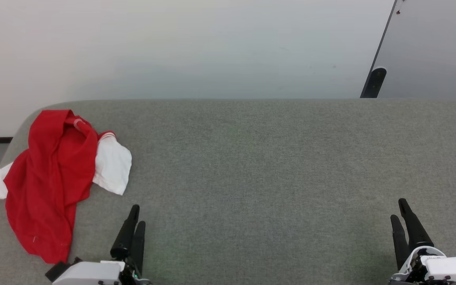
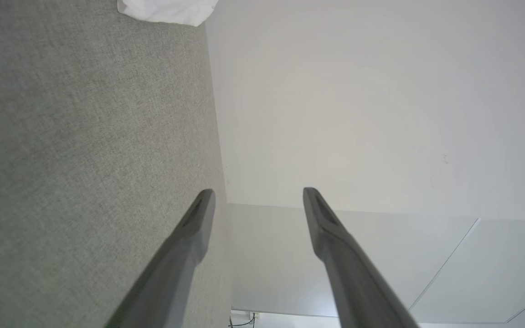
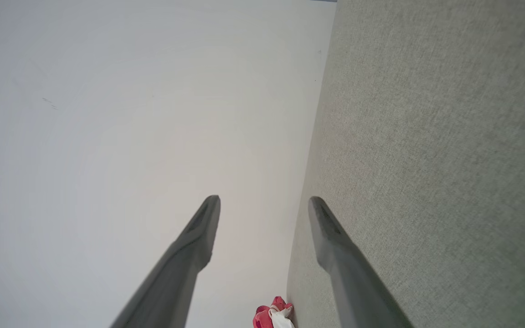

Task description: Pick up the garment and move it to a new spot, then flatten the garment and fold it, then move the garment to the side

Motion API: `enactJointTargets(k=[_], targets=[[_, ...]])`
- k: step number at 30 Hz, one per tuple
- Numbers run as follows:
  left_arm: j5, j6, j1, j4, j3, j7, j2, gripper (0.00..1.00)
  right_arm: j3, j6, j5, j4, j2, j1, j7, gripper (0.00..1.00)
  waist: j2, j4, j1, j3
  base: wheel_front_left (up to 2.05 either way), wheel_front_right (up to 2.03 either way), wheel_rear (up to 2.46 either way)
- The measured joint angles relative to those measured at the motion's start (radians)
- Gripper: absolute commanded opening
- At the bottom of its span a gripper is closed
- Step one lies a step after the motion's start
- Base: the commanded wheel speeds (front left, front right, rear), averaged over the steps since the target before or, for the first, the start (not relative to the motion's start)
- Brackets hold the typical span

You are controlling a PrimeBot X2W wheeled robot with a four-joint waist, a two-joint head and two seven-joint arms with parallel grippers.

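Note:
The garment, a red T-shirt with white sleeves and striped trim, lies crumpled at the left end of the grey fabric surface. One white sleeve tip shows at the top of the left wrist view, and the garment appears small and far off in the right wrist view. My left gripper stands open just right of the shirt's lower end, nothing between its fingers. Far to the right, my right gripper is open and empty too.
The grey surface has a rounded far-left corner and ends at a pale wall. A dark-edged panel leans behind the far right edge. Between the two grippers lies bare grey fabric.

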Motion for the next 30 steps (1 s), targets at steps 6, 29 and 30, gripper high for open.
enactJointTargets(k=[6,29,30], targets=[[-0.002,0.002,0.000,-0.015,-0.024,-0.017,0.002,1.00,0.014,0.000,-0.008,-0.020,-0.002,0.011,-0.020,1.00,0.0000,0.000,0.0000,-0.002,0.00,0.00,0.00],[0.064,0.011,0.002,-0.065,-0.107,-0.100,0.044,1.00,0.072,0.000,-0.097,-0.073,-0.039,0.037,-0.093,1.00,0.0000,-0.001,0.0000,-0.016,0.00,0.00,0.00],[0.074,0.011,0.002,-0.065,-0.111,-0.105,0.048,1.00,0.075,0.000,-0.104,-0.074,-0.042,0.037,-0.100,1.00,0.0000,-0.001,0.0000,-0.017,0.00,0.00,0.00]])
